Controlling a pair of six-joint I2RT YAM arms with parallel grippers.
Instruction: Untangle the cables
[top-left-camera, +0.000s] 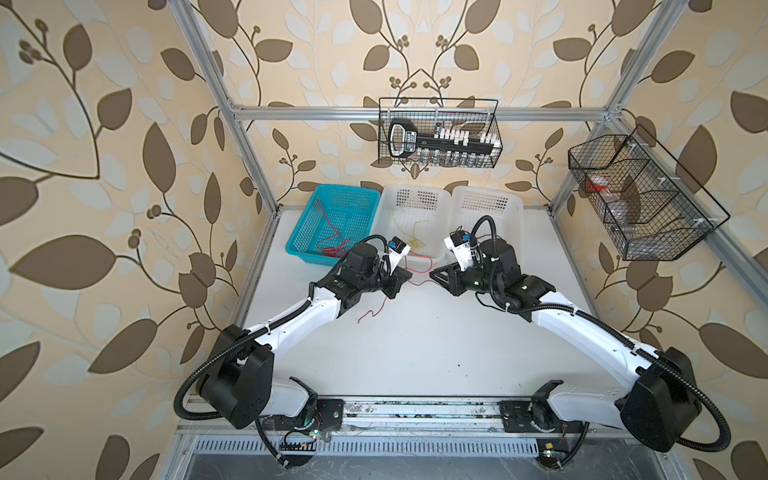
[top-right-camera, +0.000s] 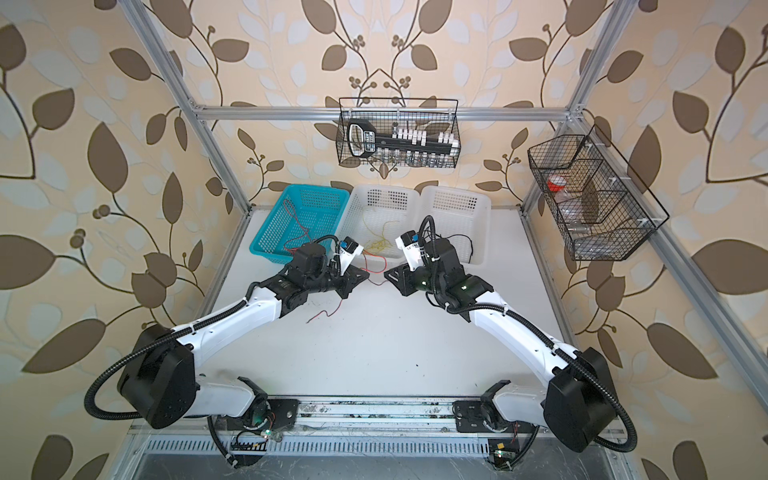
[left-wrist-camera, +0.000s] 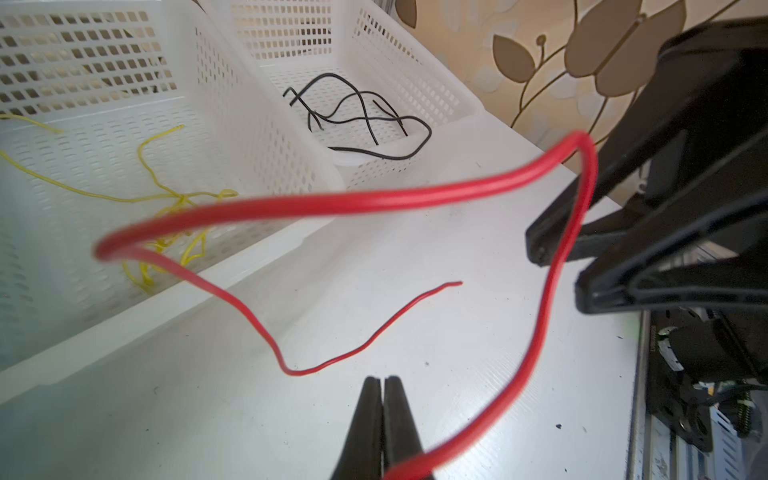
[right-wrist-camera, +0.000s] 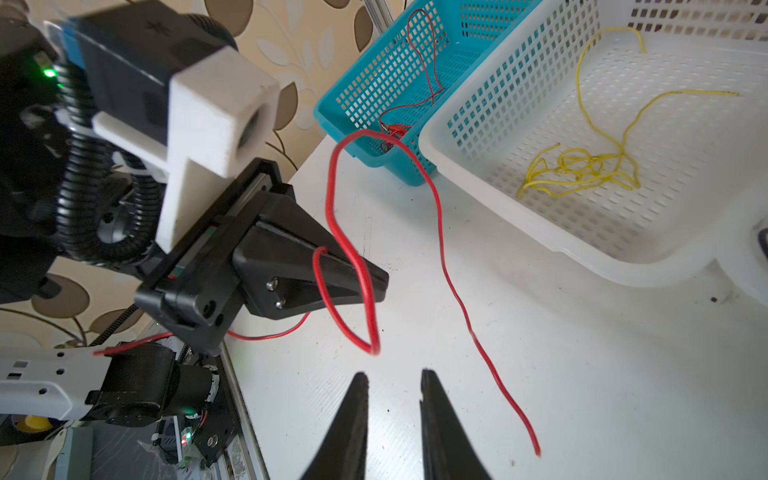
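Where your arms meet, a little toward 12 o'clock from the middle of the white table, your left gripper has its jaws pressed together on the red cable, which comes out of the seam, loops up in the air and drops back to the table. Your right gripper faces it, tips near but apart, its jaws spread with nothing between them; the loop hangs just in front of them. In both top views one end of the cable lies loose on the table at 7 o'clock from the left gripper. The table is matt white with small dark specks. Three baskets stand side by side along its 12 o'clock edge: a blue basket at 11 with more red cables, a middle basket at 12 with yellow cables in a tangle, and a right basket at 1 with black cables. A frame of aluminium bars encloses the table. A rack of black wire hangs from the back bar at 12 with a black tool in it; a side rack hangs at 2. Beige wallpaper with brown leaves covers the walls all round. Both arms are mounted on a rail at 6 o'clock.
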